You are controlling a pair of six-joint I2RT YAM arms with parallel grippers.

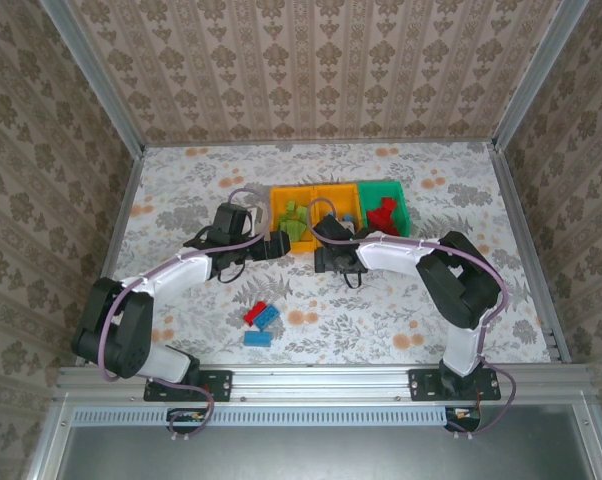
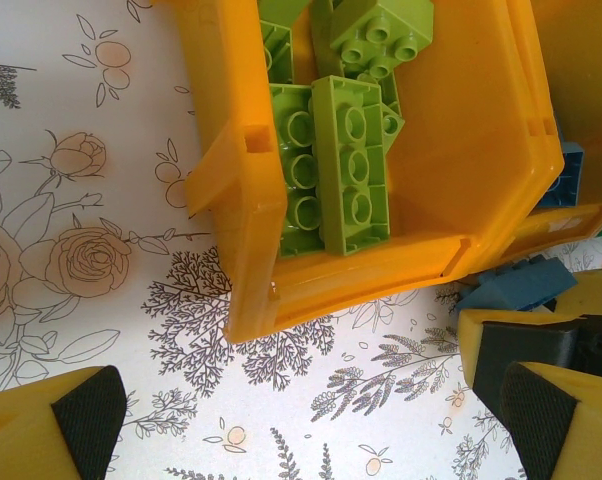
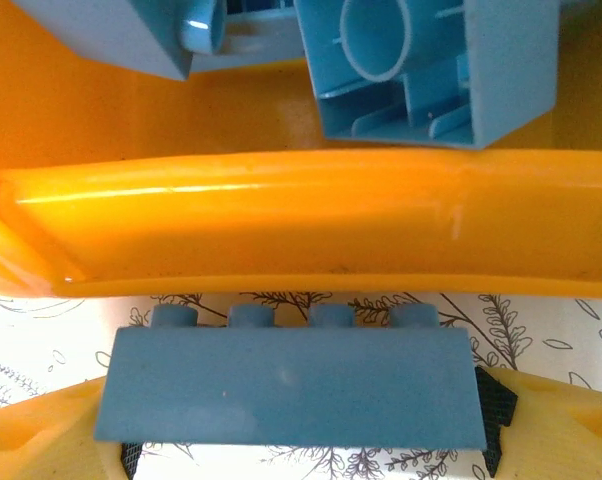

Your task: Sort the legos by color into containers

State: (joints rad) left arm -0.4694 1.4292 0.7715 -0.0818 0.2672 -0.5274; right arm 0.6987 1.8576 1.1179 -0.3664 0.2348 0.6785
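Closest to my right wrist lens is a blue brick (image 3: pixel 286 385), lying level with its four studs pointing at the bin ahead. The right gripper (image 3: pixel 301 440) is open around it end to end, a black pad at each short end. Just beyond it runs the near rim of the middle orange bin (image 3: pixel 281 215), and past that rim I can see blue bricks (image 3: pixel 431 70) already inside, one turned hollow side up. The brick sits on the near side of the rim, over the desk and outside the bin. The left wrist camera gives me what the right one cannot: the left gripper (image 2: pixel 311 420) is released, its fingers spread wide over bare floral desk with nothing between them. Ahead of it is the near corner of the left orange bin (image 2: pixel 251 200), which holds light green bricks (image 2: pixel 351 165). At that view's right edge the blue brick shows beside the yellow fingers of the other arm, so the two grippers are near each other. From the top camera I get the layout. The three bins stand touching in a row toward the far edge of the desk (image 1: pixel 181 180), about midway along it, and the green bin (image 1: pixel 406 200) on the right holds red bricks (image 1: pixel 384 215). A loose red brick (image 1: pixel 255 313) and two loose blue bricks (image 1: pixel 258 338) lie near the near edge, left of centre. Open surface runs toward both far corners and along the right edge, and framed wall panels close off the left, far and right edges.
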